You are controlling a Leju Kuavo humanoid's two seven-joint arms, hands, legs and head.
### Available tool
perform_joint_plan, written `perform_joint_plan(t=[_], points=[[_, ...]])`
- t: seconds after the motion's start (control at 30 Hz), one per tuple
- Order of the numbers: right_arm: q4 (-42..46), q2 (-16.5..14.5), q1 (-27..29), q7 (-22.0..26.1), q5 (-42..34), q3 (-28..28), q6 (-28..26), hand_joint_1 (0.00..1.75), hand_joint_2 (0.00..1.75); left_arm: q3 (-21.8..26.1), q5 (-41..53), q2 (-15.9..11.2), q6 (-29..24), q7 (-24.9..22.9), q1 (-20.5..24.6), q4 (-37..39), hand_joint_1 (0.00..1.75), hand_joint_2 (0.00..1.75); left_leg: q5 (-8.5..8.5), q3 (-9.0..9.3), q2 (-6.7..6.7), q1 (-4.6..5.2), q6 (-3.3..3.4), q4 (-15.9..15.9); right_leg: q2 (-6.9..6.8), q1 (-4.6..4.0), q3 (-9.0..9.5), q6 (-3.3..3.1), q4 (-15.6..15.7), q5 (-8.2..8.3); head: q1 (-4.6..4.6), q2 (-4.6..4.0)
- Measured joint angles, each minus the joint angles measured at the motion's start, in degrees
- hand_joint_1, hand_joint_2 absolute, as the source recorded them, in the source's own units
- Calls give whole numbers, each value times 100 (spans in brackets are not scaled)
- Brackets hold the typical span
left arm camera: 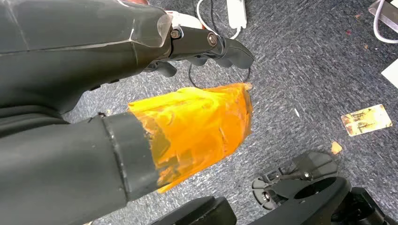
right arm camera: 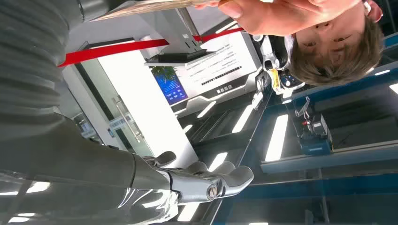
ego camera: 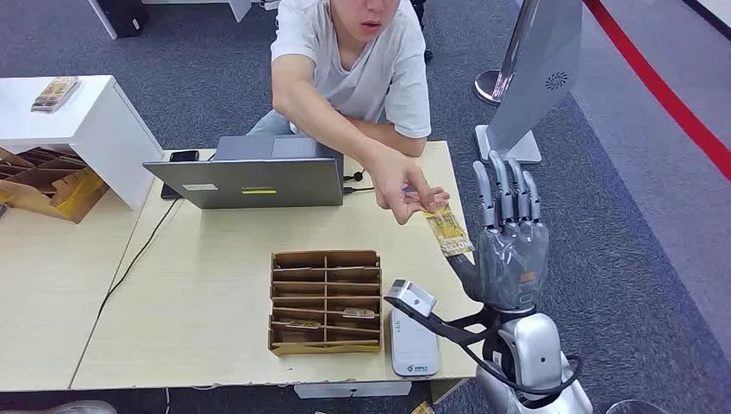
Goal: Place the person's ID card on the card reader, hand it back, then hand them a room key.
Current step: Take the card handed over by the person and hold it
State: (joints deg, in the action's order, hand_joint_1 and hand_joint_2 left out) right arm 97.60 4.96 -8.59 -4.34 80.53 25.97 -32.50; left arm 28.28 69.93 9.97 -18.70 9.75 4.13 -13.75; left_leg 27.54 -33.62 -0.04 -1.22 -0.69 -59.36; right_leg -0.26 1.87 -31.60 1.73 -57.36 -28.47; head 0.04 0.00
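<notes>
The right hand (ego camera: 510, 241) stands raised just beyond the bench's (ego camera: 207, 285) far right corner, upright, fingers (ego camera: 504, 185) straight and apart, grasping nothing. A person's hand (ego camera: 405, 185) pinches a yellow card (ego camera: 449, 231) whose lower end reaches the robot's palm edge; whether it touches is unclear. The white card reader (ego camera: 413, 343) lies right of the cardboard organizer (ego camera: 326, 300). The left hand (left arm camera: 202, 44) hangs over carpet, fingers open, holding nothing.

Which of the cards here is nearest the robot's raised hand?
The yellow card the person's hand holds out beside the right hand; the others lie farther away.
</notes>
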Motion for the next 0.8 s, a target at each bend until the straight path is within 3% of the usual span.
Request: perform_joint_plan(t=[0.07, 0.1, 0.2, 0.23, 0.27, 0.8], points=[[-11, 3, -5, -13, 7, 11, 0, 0, 175, 0, -2, 0, -6, 0, 0, 0, 0, 0, 0, 0, 0, 0, 0, 0, 0, 0, 0, 0, 0, 0, 0, 0], [-24, 8, -9, -23, 13, 21, 0, 11, 175, 0, -4, 0, -10, 0, 0, 0, 0, 0, 0, 0, 0, 0, 0, 0, 0, 0, 0, 0, 0, 0, 0, 0], [-60, 26, -23, -35, 21, 50, -2, 129, 175, 0, -11, 0, -21, 0, -1, 0, 0, 0, 0, 0, -1, 0, 0, 0, 0, 0, 0, 0, 0, 0, 0, 0], [-70, 32, -27, -37, 21, 58, -3, 161, 175, 0, -13, 0, -25, 0, -1, 0, 0, 0, 0, 0, -1, 0, 0, 0, 0, 0, 0, 0, 0, 0, 0, 0], [-80, 37, -31, -39, 21, 67, -4, 171, 175, 0, -14, 0, -27, 0, -1, 0, 0, 0, 0, 0, -1, 0, 0, 0, 0, 0, 0, 0, 0, 0, 0, 0], [-134, 46, -42, -86, -91, 113, -79, 175, 175, 0, -53, 0, -40, -2, -3, 0, 0, 0, 0, 0, -1, 0, 0, 0, -1, 0, 0, 0, 0, 0, 0, 0]])
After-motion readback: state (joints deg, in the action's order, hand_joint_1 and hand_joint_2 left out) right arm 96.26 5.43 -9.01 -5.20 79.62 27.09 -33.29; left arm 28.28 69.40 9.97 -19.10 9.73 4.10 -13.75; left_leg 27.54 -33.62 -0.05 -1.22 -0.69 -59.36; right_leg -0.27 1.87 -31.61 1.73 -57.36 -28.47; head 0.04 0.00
